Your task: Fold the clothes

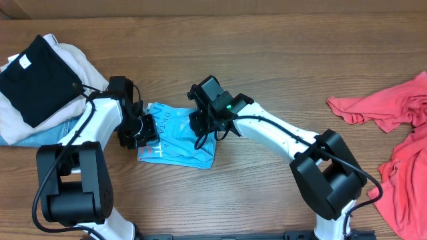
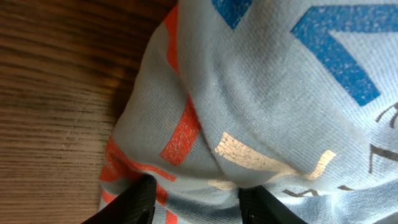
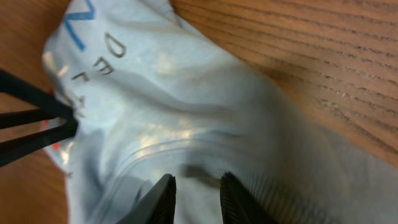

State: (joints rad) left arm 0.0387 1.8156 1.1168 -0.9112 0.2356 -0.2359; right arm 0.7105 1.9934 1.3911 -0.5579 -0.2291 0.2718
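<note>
Left gripper: part open on a bunched ridge of the sky-blue T-shirt, at its left edge, with cloth filling the gap between both fingers.
Right gripper: part open over a fold at the same shirt's upper right part; not yet pinching.
Location of held item: lying on the table, left of centre, directly between the 2 grippers and touching both.
Risk 1: slip from the right gripper if lifted or pulled. Cause: right fingers still open, no bite on the cloth yet.
Risk 2: crooked fold or fresh creases. Cause: 2 arms moving at different heights or speeds with the bundle between them.
Risk 3: inner layers dragged out of the bundle. Cause: left fingers part open on a bunch, not a clean edge.
Risk 4: arm contact. Cause: 2 wrists working close together over 1 small item.
Appearance, blue shirt: compact, roughly rectangular bundle, wrinkled, judged partly folded. Light sky-blue with dark lettering, red-orange bars, darker blue shapes and a cracked pale print near the left fingers.
Appearance, coral-red T-shirt: crumpled and spread at the far right edge, well apart from both grippers, not yet folded.
Other: black garment lying on cream cloth at the far left, near the left arm.
</note>
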